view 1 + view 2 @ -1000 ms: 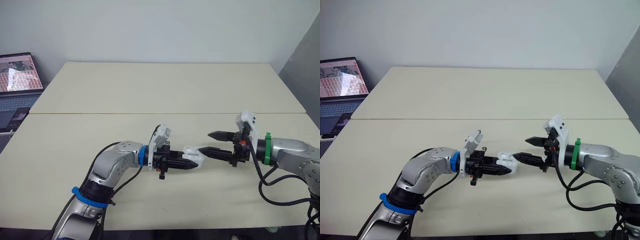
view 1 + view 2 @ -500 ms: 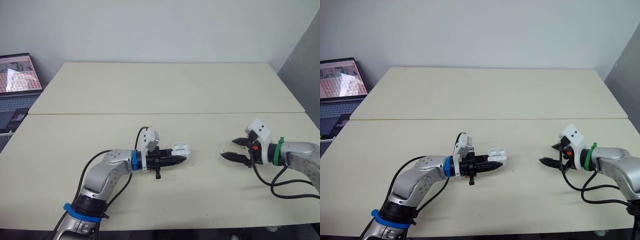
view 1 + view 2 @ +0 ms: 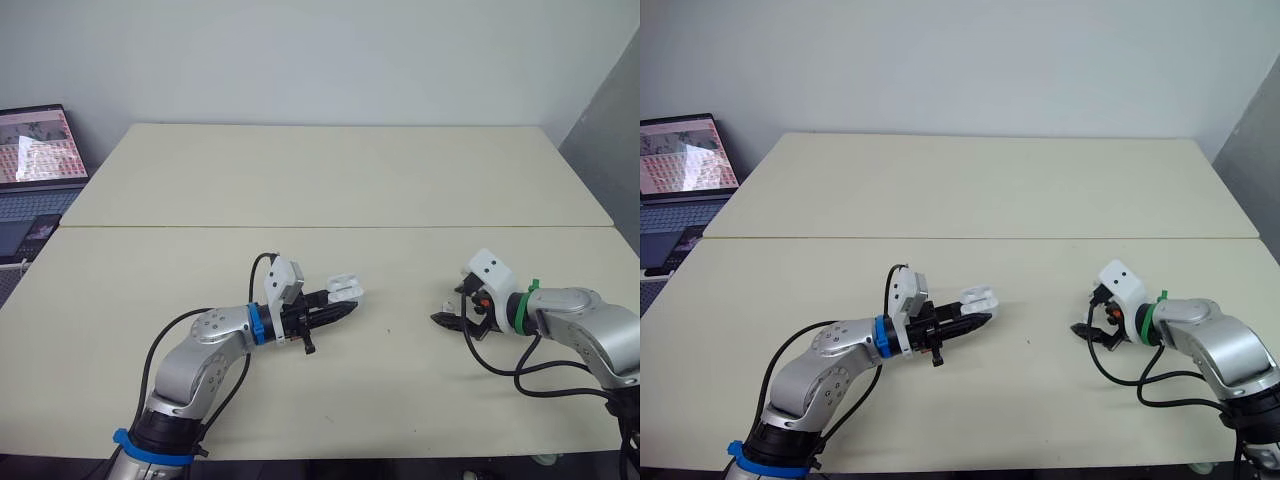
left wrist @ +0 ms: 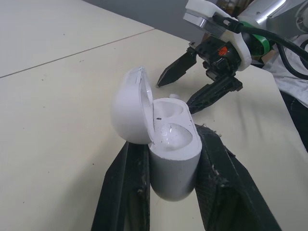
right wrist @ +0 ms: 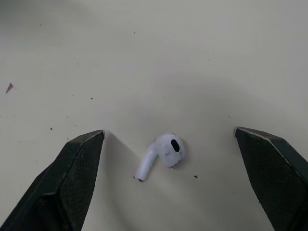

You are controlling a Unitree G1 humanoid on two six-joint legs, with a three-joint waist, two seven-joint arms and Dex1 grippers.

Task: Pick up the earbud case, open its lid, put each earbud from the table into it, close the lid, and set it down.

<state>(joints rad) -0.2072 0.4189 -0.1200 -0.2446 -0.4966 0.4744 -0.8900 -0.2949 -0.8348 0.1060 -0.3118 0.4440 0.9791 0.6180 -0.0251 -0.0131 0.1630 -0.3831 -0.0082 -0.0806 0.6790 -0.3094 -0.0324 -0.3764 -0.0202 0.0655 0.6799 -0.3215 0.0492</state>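
On the near half of the table (image 3: 120, 330), the left gripper (image 3: 340, 306) is clamped on the white earbud case (image 4: 173, 163). Its two black fingers (image 4: 126, 192) press against opposite sides of the case's lower body and hold it clear of the tabletop. The lid (image 4: 129, 113) is swung back on its hinge and stands open, so the moulded hollows inside show. Whether an earbud already sits in one of them is hard to tell. Well apart from it, on the robot's right, the right gripper (image 5: 168, 131) hangs low over the same tabletop with its fingers spread wide, gripping nothing. Between them a single white earbud (image 5: 162, 153) lies flat on the table with its stem out to one side, touching neither finger. The two grippers point roughly toward each other across bare tabletop. Beyond them a thin seam (image 3: 330, 227) runs across where a second tabletop butts against the first. Farther off on the robot's left, past the table's edge, an open laptop (image 3: 35, 150) has its screen lit. A plain pale wall (image 3: 320, 60) stands behind.
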